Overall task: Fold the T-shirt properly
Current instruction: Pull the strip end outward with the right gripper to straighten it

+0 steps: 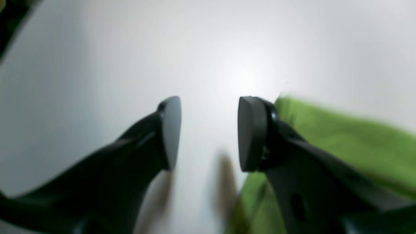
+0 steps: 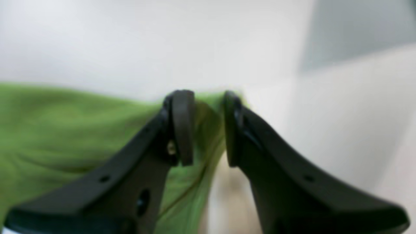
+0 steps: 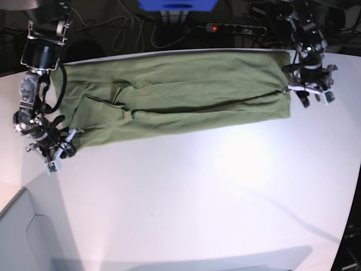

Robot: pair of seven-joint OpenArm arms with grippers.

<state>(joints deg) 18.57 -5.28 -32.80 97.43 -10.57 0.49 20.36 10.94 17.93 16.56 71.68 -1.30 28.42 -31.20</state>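
- Grip first: my right gripper, black with curved fingers, has its jaws drawn close with a fold of the plain olive-green short-sleeved cotton T-shirt pinched between the pads.
- My left gripper stands released, jaws well apart with only bare table between them; the shirt's edge lies just beside its right-hand finger in the left wrist view, and I cannot tell whether they touch.
- In the base view the shirt lies stretched as a long band across the upper part of the frame, right gripper at its left end, left gripper at its right end.
- The white glossy table is open below the shirt; its far edge runs just above the cloth.
- I can read no label or writing anywhere.
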